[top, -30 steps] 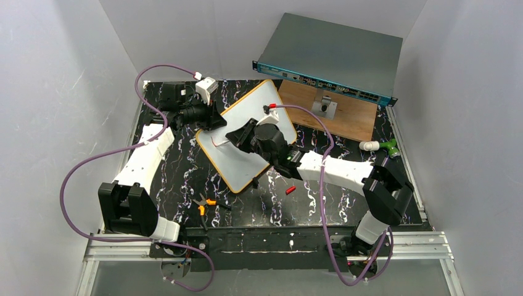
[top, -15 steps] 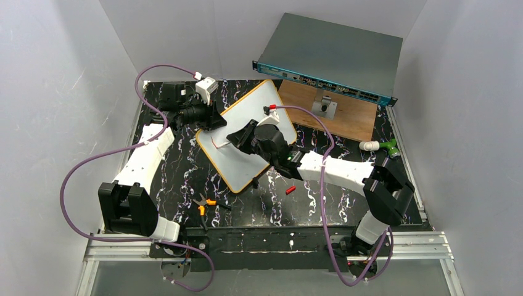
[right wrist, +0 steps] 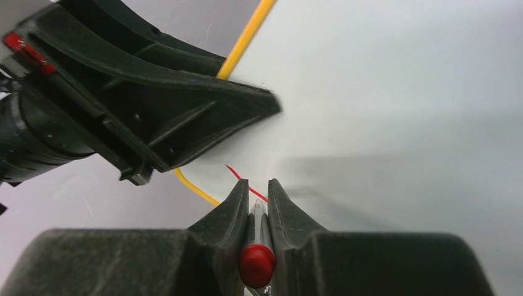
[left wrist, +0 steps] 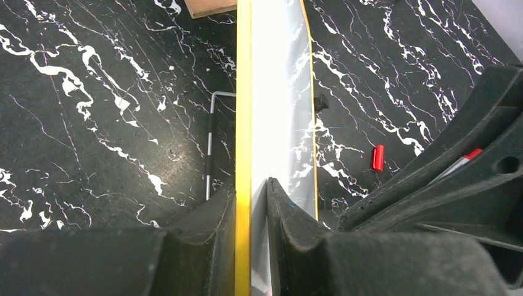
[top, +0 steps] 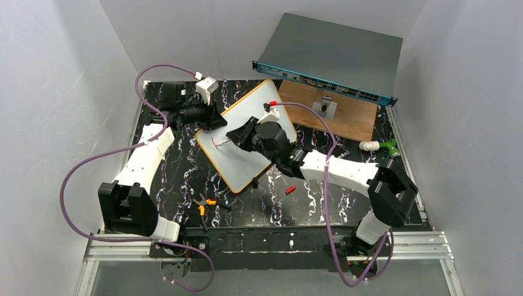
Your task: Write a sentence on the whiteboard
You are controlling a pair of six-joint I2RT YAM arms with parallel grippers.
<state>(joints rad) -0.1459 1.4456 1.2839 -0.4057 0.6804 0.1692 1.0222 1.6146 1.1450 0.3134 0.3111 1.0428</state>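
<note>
The whiteboard, white with an orange rim, stands tilted at the table's middle. My left gripper is shut on its left edge; in the left wrist view the fingers pinch the yellow rim edge-on. My right gripper hovers over the board's left part, shut on a red-ended marker whose tip touches the white surface. Of the sentence, only a short red stroke shows, just ahead of the right gripper.
A red marker cap and orange-handled pliers lie on the black marbled table near the front. Behind the whiteboard sit a brown wooden board and a grey rack unit. A green-and-white tool lies at the right.
My right gripper with the marker has crept slightly across the board. The left gripper and the board have not moved.
</note>
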